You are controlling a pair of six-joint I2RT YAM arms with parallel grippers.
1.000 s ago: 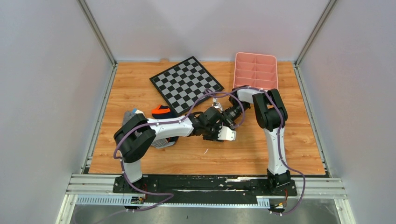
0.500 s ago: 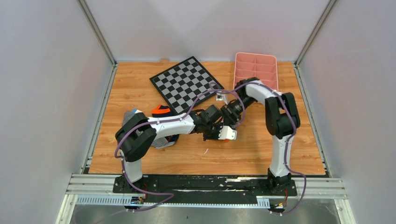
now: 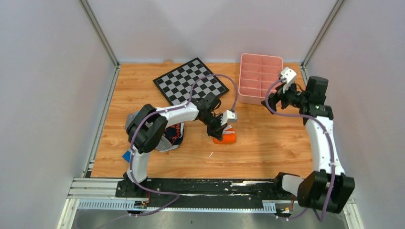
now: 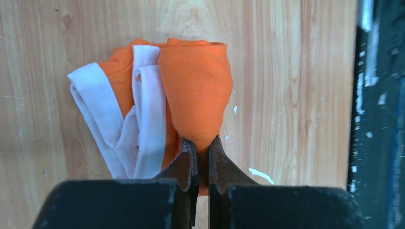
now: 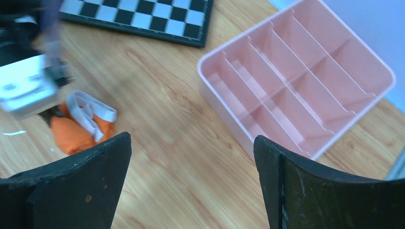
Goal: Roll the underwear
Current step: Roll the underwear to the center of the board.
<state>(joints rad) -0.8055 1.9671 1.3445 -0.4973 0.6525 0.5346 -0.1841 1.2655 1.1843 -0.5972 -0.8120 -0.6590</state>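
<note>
L gripper (image 4: pixel 203 145) is pinched tight on the underwear (image 4: pixel 191 90) at its near orange fold, bundle lying straight ahead on the surface (image 4: pixel 291 71); R gripper (image 5: pixel 192 138), wide open & empty, hangs well apart.

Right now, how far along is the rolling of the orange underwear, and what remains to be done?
Mostly done, it seems: the underwear is already a compact orange bundle. In hand: the left gripper is shut on the bundle's near end. Left to do: the white trim lies loose beside the roll and probably needs tucking in before release. The right gripper is open and holds nothing, near the pink tray.
</note>
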